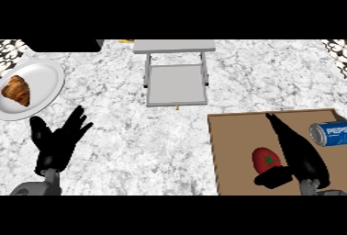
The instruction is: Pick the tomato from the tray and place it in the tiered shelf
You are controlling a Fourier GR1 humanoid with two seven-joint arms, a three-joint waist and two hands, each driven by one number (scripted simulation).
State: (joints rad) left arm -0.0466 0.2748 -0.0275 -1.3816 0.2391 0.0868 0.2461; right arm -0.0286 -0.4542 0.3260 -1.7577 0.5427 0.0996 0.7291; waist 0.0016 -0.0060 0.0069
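One robot hand, the right (298,151), is closing in on the tomato (266,159) lying on the tray (230,151), fingers straight and thumb under it, so curling round, lifting and carrying to the tiered shelf (176,73) are coming next, while the left robot hand (58,137) is resting open on the surface (122,137).

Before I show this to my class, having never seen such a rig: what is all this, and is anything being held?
You look down from a humanoid robot's head at a marbled grey counter. Its black left hand rests open at the lower left. Its black right hand lies over a brown flat tray, fingers straight, thumb beside a red round tomato; nothing is gripped yet. A blue soda can lies on the tray too. A grey metal tiered shelf stands at the top, and a white plate with a brown croissant sits at the left.
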